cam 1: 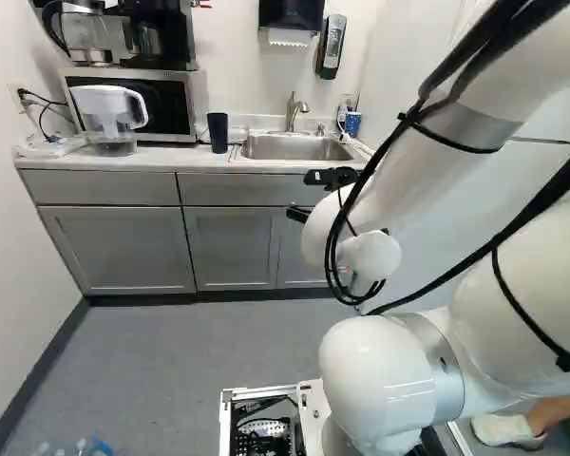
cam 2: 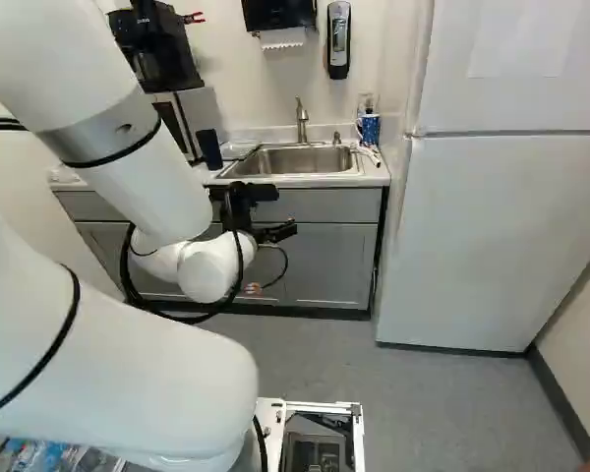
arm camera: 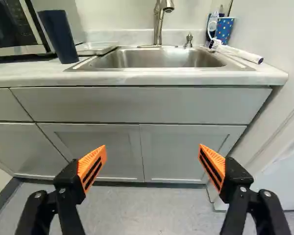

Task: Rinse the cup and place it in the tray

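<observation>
The gripper (arm camera: 153,151) stands spread wide and holds nothing, facing the cupboard doors (arm camera: 98,147) below the counter (arm camera: 19,74). The dark blue cup (arm camera: 59,36) stands upright on the counter, on the microwave (cam 1: 175,112) side of the sink (arm camera: 157,58). The step in hand seems to be the reach for it. The arm (cam 1: 399,185) does best to rise clear of the counter's front edge first, then shift across to the cup and come in level. One finger should pass on either side at about mid-height; the one on the microwave side needs care, since a knock there could tip so tall and narrow a cup. A light, even squeeze should suit its tapering wall. Once lifted, it should travel upright over the basin to the faucet (arm camera: 159,22), without clipping the spout.

The cup's inside does not show, so any residue or liquid goes unseen. The pale, flat piece just behind it is probably the tray (arm camera: 97,48), though the cup hides part of it. The basin's floor is mostly out of sight behind the front rim, and the wrist view cuts off the faucet's top. The patterned cup (arm camera: 224,29) across the sink is partly screened by the brush (arm camera: 237,53).
</observation>
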`<state>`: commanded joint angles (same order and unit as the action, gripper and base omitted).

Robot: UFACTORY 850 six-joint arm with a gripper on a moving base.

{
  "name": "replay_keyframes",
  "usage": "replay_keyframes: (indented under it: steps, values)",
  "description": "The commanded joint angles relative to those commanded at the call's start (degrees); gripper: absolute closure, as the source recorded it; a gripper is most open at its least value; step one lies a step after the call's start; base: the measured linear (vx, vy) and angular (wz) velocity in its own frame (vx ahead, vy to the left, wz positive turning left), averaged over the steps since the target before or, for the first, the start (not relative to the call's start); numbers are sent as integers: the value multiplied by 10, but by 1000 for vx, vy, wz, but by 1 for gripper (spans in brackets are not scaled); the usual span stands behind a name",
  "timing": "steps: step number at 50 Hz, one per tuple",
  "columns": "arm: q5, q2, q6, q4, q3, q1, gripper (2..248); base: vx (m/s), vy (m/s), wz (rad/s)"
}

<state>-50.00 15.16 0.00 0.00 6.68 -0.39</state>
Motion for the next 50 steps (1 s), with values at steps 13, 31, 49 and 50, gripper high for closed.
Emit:
replay_keyframes:
  steps: [13, 31, 49, 50]
  values:
    - [0, 5, 0, 0, 14, 0, 3, 0, 0, 0]
    - [0, 19, 0, 0, 29, 0, 3, 0, 0, 0]
    - [0, 28, 0, 0, 46, 0, 3, 0, 0, 0]
    - [0, 28, 0, 0, 48, 0, 3, 0, 0, 0]
